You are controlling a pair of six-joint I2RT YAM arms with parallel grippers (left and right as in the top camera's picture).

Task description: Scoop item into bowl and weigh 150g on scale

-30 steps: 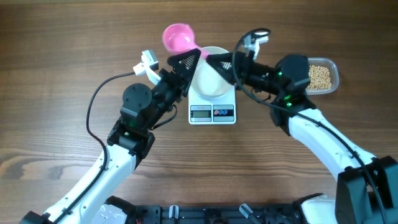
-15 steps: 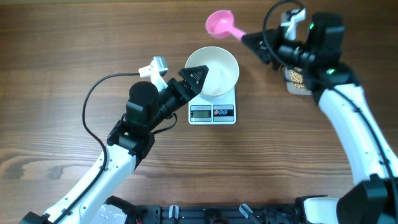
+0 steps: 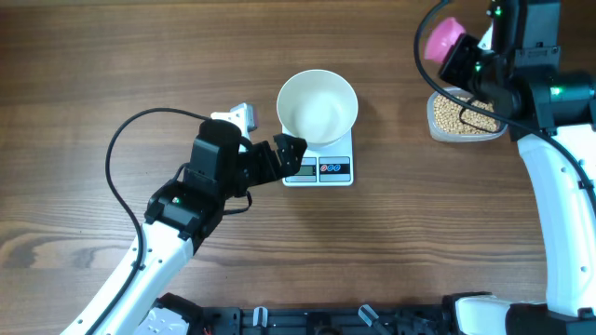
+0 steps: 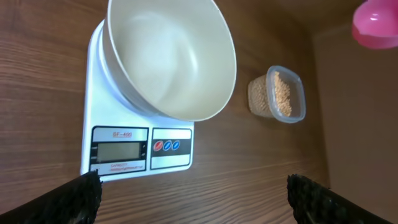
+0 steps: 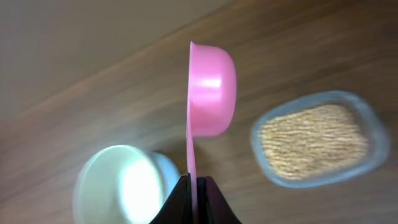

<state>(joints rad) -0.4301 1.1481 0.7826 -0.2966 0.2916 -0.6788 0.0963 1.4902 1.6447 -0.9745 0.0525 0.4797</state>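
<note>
The white bowl [image 3: 318, 105] stands on the white scale [image 3: 318, 168] mid-table, and its inside looks empty [image 4: 168, 56]. Tan beans, the item [image 3: 463, 115], fill a clear tub at the right. My right gripper [image 3: 465, 60] is shut on the handle of a pink scoop [image 3: 443, 37], held in the air over the tub's back left corner. In the right wrist view the scoop [image 5: 211, 81] stands on edge above my gripper [image 5: 193, 185], with the beans [image 5: 314, 140] to its right. My left gripper [image 3: 291, 153] hangs open and empty at the scale's front left corner.
The clear tub [image 4: 300, 93] sits on the wooden table to the right of the scale [image 4: 140, 149]. A black cable [image 3: 121, 158] loops left of the left arm. The bowl [image 5: 118, 186] shows blurred at the lower left of the right wrist view.
The right arm has swung the pink scoop from over the bowl to the right, above the tub. The left gripper has drawn back from the bowl's rim to the scale's front left corner.
</note>
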